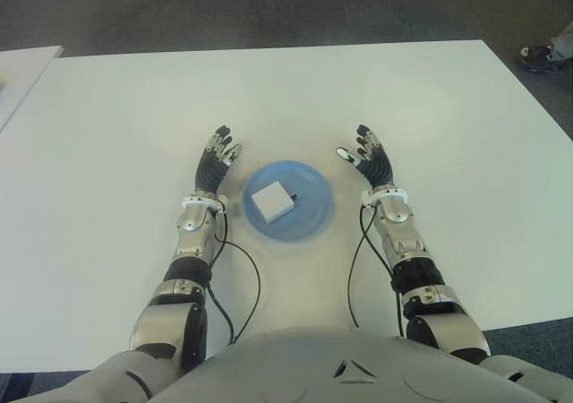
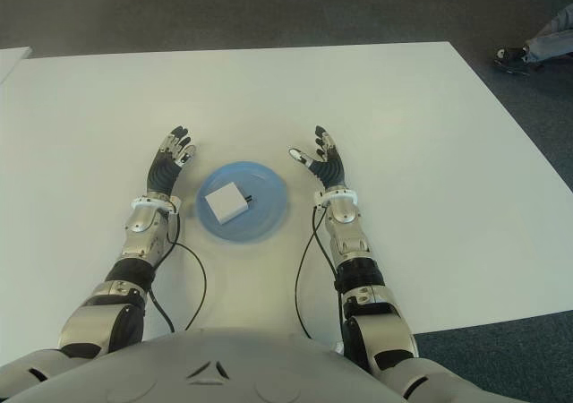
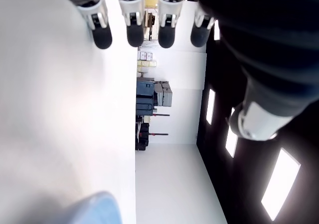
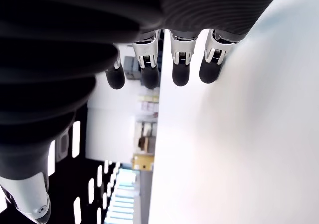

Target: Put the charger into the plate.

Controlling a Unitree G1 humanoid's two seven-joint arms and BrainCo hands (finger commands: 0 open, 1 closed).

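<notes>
A white square charger [image 1: 270, 201] lies inside the blue plate [image 1: 312, 208] on the white table [image 1: 286, 98], just in front of me. My left hand [image 1: 218, 159] shows to the left of the plate, fingers stretched out and holding nothing. My right hand [image 1: 367, 157] shows to the right of the plate, fingers also spread and empty. Both wrist views show straight fingertips [image 3: 134, 32] [image 4: 180, 72] above the bare table. A bit of the plate's blue rim [image 3: 97, 209] appears in the left wrist view.
Black cables [image 1: 246, 287] run along both forearms over the table. A second white table's corner [image 1: 22, 67] stands at the far left. A person's shoe [image 1: 540, 56] shows on the dark floor at the far right.
</notes>
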